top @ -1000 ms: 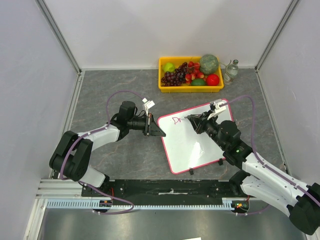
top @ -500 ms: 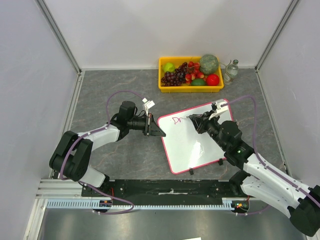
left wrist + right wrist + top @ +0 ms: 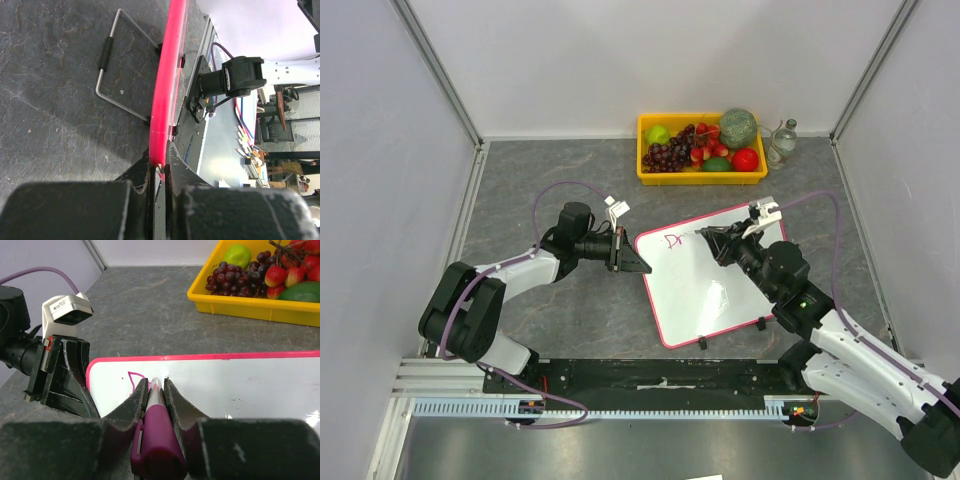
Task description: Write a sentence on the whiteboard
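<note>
The whiteboard (image 3: 720, 285) lies tilted on the grey table, white with a pink rim. Its rim (image 3: 167, 75) fills the left wrist view edge-on. My left gripper (image 3: 638, 266) is shut on the board's left edge, jaws pinching the rim (image 3: 159, 167). My right gripper (image 3: 704, 236) is shut on a magenta marker (image 3: 156, 432), tip just off the board near its upper left. The sentence (image 3: 672, 240) is just a couple of pink letters beside the tip; a pink stroke (image 3: 132, 380) shows left of the right gripper (image 3: 155, 385).
A yellow tray (image 3: 700, 175) of fruit stands at the back, with a round green object (image 3: 738, 128) and a small glass bottle (image 3: 782, 140) at its right. Small black clips (image 3: 760, 322) sit on the board's near edge. A wire stand (image 3: 117, 65) lies on the table.
The right gripper and marker have crept slightly right along the board's top. The left arm and the board have not moved.
</note>
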You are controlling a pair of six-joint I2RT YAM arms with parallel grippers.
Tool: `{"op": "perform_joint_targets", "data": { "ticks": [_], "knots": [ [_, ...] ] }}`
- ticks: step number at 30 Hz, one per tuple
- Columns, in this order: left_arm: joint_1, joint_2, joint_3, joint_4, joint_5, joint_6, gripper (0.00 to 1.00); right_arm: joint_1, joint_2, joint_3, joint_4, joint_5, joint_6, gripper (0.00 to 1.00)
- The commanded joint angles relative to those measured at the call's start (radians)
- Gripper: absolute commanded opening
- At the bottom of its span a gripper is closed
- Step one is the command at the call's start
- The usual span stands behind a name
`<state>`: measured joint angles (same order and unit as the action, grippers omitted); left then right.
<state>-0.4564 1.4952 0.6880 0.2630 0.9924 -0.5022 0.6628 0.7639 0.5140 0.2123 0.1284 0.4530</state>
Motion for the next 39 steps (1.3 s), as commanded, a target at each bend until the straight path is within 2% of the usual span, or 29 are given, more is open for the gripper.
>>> {"op": "perform_joint_targets", "data": {
  "ticks": [1,16,30,39],
  "knots": [
    [-0.015,-0.007,-0.012,-0.053,0.0,0.136,0.02,-0.003,0.028,0.029,0.012,-0.016,-0.002,0.0],
    [-0.014,-0.004,-0.01,-0.051,-0.001,0.136,0.02,-0.003,0.052,-0.012,0.004,-0.021,-0.004,0.0],
    [-0.014,-0.003,-0.012,-0.051,0.0,0.136,0.02,-0.003,0.021,-0.023,-0.054,0.073,-0.017,0.0],
    [-0.016,-0.001,-0.008,-0.053,-0.001,0.136,0.02,-0.005,0.061,0.011,-0.024,0.093,0.006,0.0]
  ]
}}
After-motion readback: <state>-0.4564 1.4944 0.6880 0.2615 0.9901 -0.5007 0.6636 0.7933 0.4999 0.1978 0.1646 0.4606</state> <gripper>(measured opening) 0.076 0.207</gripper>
